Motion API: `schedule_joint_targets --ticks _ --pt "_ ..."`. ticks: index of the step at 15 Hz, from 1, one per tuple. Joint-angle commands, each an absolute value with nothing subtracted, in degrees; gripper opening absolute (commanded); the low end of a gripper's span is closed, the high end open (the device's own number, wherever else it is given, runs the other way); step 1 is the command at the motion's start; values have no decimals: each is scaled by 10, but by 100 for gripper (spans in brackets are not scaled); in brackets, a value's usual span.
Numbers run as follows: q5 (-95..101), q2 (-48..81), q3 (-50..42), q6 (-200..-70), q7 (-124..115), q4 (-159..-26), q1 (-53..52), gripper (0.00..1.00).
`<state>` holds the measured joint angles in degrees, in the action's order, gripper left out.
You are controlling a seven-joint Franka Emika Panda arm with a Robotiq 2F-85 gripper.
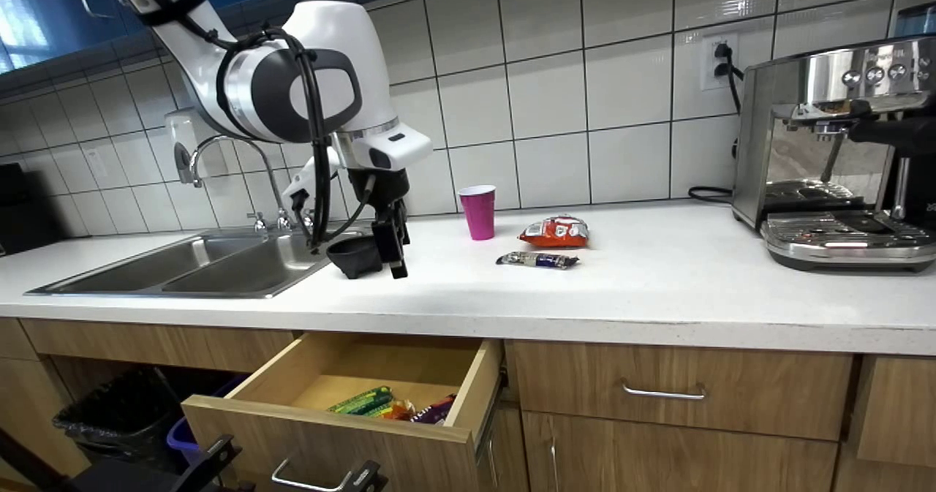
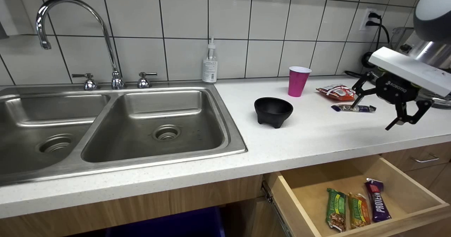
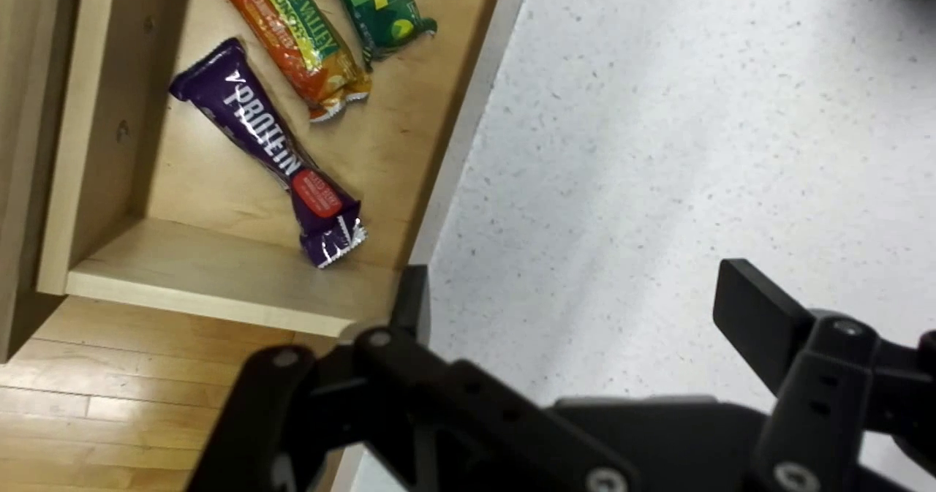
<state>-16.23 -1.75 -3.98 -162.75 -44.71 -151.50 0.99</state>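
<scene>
My gripper (image 3: 574, 280) stands open with nothing between its fingers, above the white counter close to its front edge. In an exterior view the gripper (image 2: 370, 117) overlaps a small blue-and-silver wrapped bar (image 2: 364, 108) and is near a red packet (image 2: 338, 92); it touches neither visibly. A pink cup (image 2: 298, 82) stands upright behind, and a black footed bowl (image 2: 273, 110) sits nearer the sink. Beside the gripper in the wrist view, the open wooden drawer (image 3: 197, 287) holds a purple protein bar (image 3: 256, 123), an orange-green bar (image 3: 292, 39) and a green bar (image 3: 380, 9).
A double steel sink (image 2: 236, 149) with a tall faucet (image 2: 105, 36) lies along the counter, with a soap bottle (image 2: 210, 66) behind. The coffee machine (image 1: 753, 134) stands at the far end. Below are a black-lined bin (image 1: 117, 404) and the jutting drawer front (image 1: 329, 448).
</scene>
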Motion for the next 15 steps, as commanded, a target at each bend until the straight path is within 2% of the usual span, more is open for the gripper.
schedule_joint_targets --ticks 1,15 --pt "-164 -3 -44 -1584 -431 -1463 28 100" --pt "-163 109 -80 -1522 -437 -1293 52 100"
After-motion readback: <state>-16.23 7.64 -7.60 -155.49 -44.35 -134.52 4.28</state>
